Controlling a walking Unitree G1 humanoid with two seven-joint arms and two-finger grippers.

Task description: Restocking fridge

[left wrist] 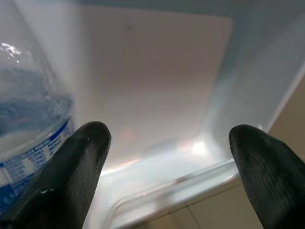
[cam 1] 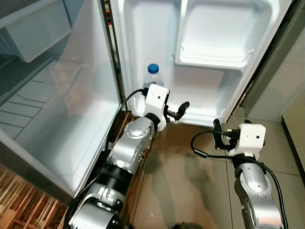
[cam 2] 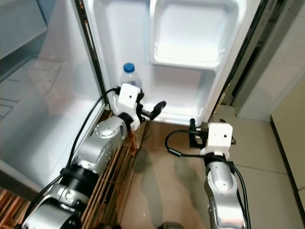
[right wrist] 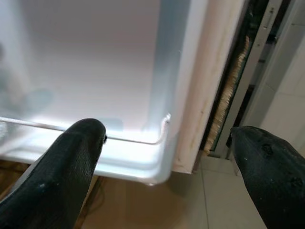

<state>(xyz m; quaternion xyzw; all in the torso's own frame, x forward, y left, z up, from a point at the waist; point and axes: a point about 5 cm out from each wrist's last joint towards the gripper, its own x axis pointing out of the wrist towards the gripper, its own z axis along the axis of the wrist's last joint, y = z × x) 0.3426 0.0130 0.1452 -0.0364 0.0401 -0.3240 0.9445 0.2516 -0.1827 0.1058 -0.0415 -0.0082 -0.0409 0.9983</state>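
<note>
Though blurred, blue-printed bottle label [left wrist: 33,152]

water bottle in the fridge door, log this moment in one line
clear plastic water bottle, blue cap: upright in bottom shelf of white fridge door | left gripper: open beside bottle | right gripper: open, empty, near door's edge

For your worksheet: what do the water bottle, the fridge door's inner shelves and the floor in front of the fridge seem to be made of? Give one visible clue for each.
Water bottle: clear thin plastic, since you can see through it, with a blue screw cap and a printed label.
Door shelves: glossy white moulded plastic, with rounded one-piece edges and soft highlights.
Floor: probably glazed beige tile, shiny, with straight joint lines.
</note>
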